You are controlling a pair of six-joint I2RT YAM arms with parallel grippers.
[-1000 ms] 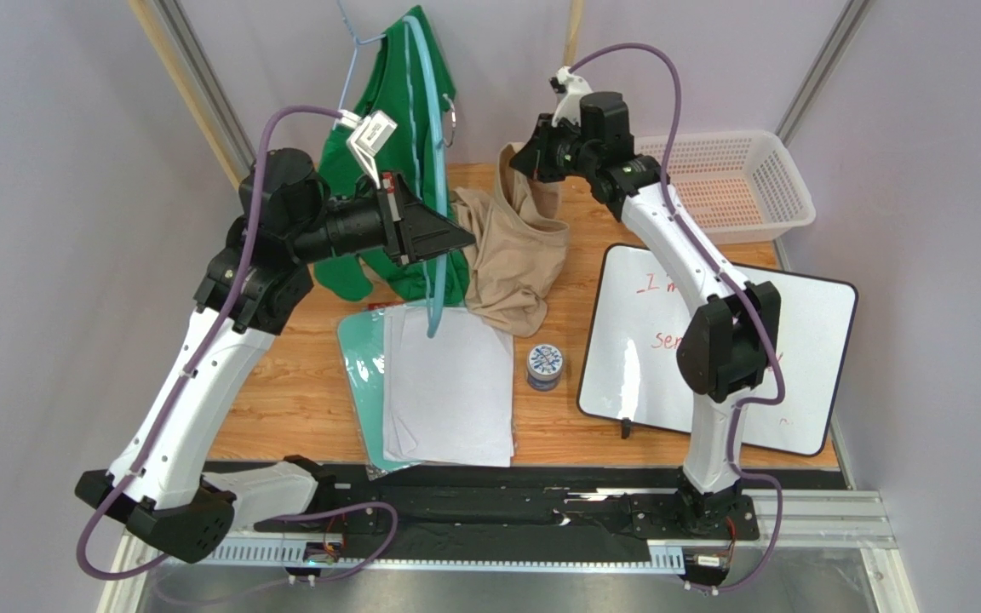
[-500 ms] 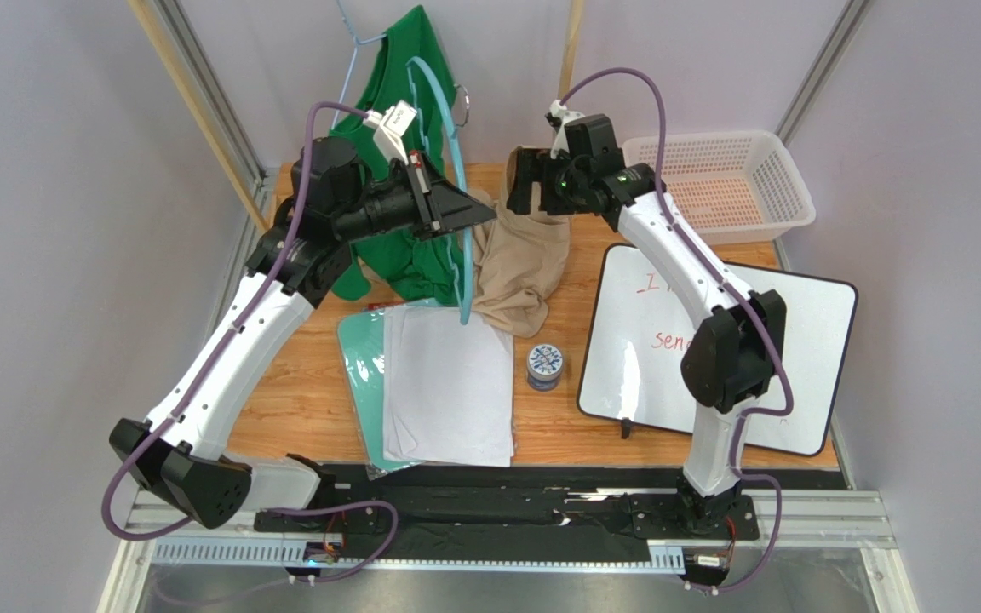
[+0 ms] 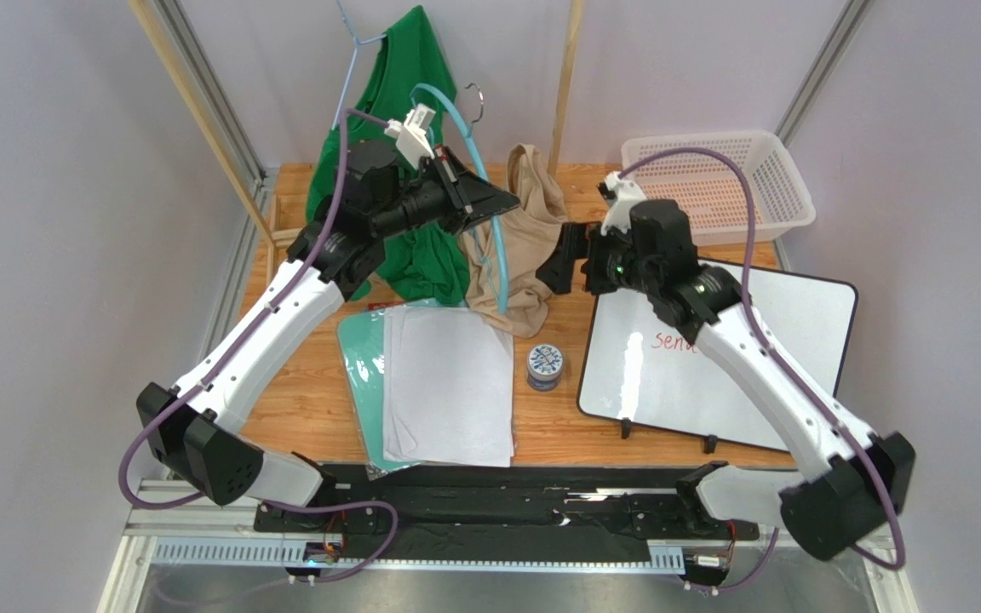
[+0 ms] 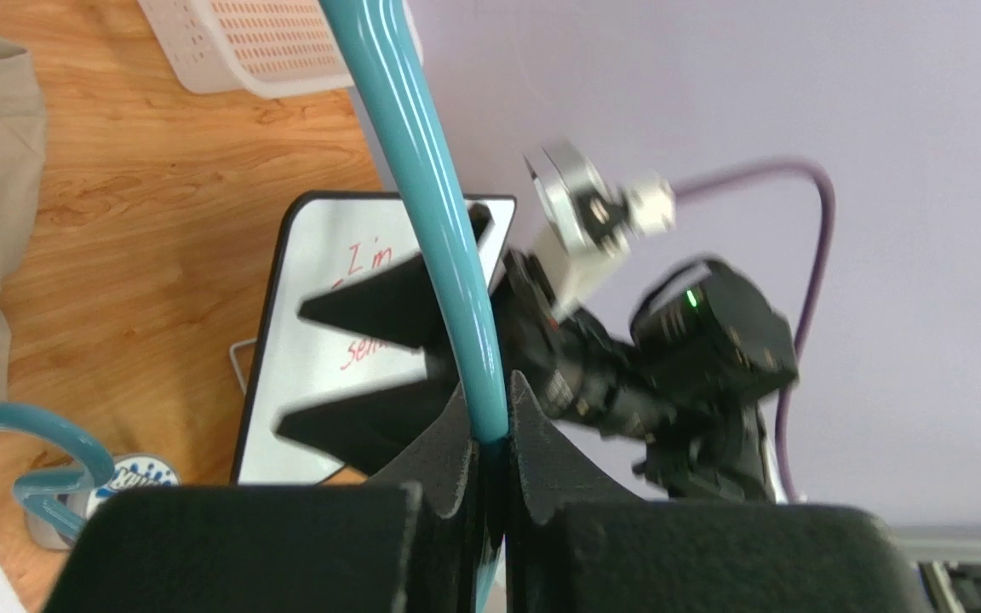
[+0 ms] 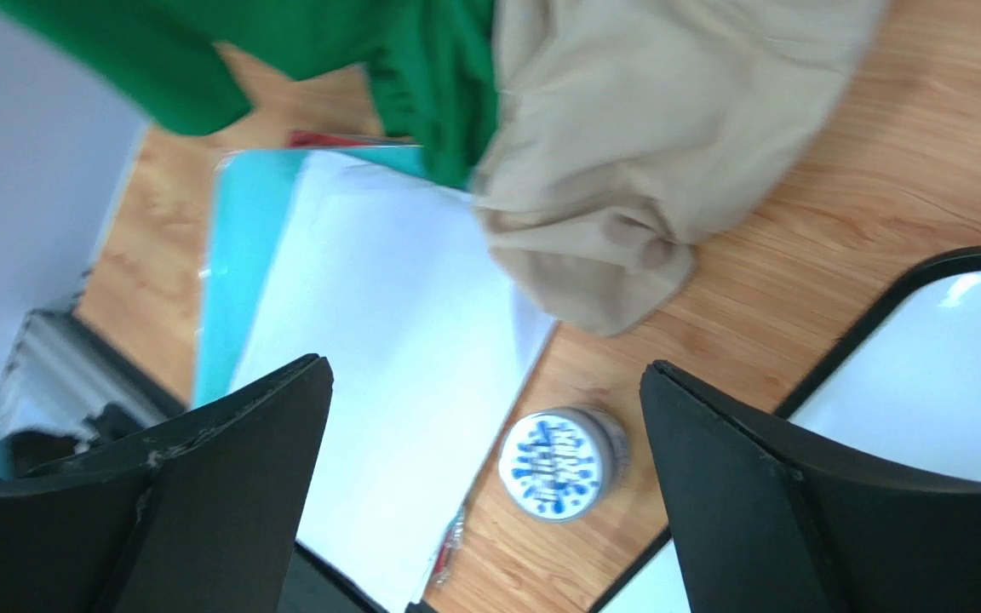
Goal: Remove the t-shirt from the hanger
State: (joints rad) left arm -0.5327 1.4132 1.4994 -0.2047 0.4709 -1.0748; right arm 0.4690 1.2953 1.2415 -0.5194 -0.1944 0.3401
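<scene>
Grip on the teal hanger point(image 3: 498, 262) point(image 4: 438, 217) comes from the left fingers point(image 3: 477, 204) point(image 4: 438, 460), pressed together around its bar and holding it in the air over the back of the tabletop point(image 3: 291, 396). The beige t-shirt point(image 3: 528, 249) point(image 5: 662, 141) lies crumpled on the wood, off the hanger. From above the teal bar crosses in front of it, and whether the two touch cannot be told. A green garment point(image 3: 393, 90) point(image 5: 445, 51) hangs just left of the t-shirt, its lower edge against the beige cloth. The right fingers point(image 3: 566, 256) point(image 5: 240, 447) are spread wide and hold nothing, hovering just right of the t-shirt. Between them the wrist view shows a small round tin point(image 3: 544, 365) point(image 5: 562, 464) beside white papers point(image 3: 448, 383). A whiteboard point(image 3: 713, 345) lies to the right, with a white basket point(image 3: 713, 136) behind it.
</scene>
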